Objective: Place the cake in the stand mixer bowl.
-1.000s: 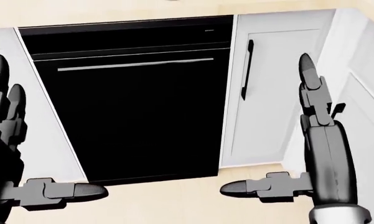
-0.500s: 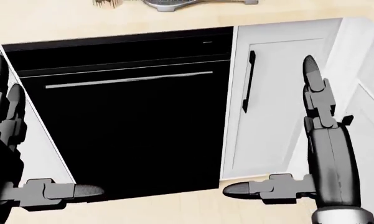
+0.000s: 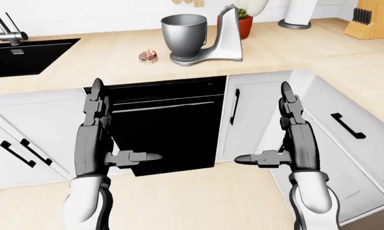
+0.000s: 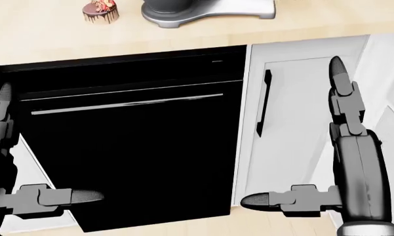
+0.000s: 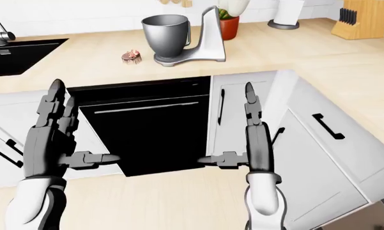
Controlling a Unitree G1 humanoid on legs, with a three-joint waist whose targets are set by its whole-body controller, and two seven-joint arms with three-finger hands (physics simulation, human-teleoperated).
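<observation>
A small chocolate cake (image 3: 148, 56) with pink topping sits on the pale wood counter (image 3: 115, 67), just left of the stand mixer. The grey stand mixer (image 3: 225, 38) holds its steel bowl (image 3: 183, 33) upright and uncovered, with the head tilted back. In the head view only the cake (image 4: 100, 11) and the mixer base (image 4: 203, 11) show, at the top edge. My left hand (image 3: 118, 129) and right hand (image 3: 265, 125) hang open and empty below the counter edge, fingers pointing up and thumbs turned inward, well short of the cake.
A black dishwasher (image 3: 163, 124) fills the cabinet front between my hands, with white doors and black handles (image 3: 234, 106) on either side. A black sink (image 3: 25, 57) with a faucet lies at the left. A knife block (image 3: 370, 19) and a paper roll (image 3: 300, 14) stand at the top right.
The camera has moved: the dishwasher slid down in the head view, and the cake and mixer base came in at the top. Both hands stay open.
</observation>
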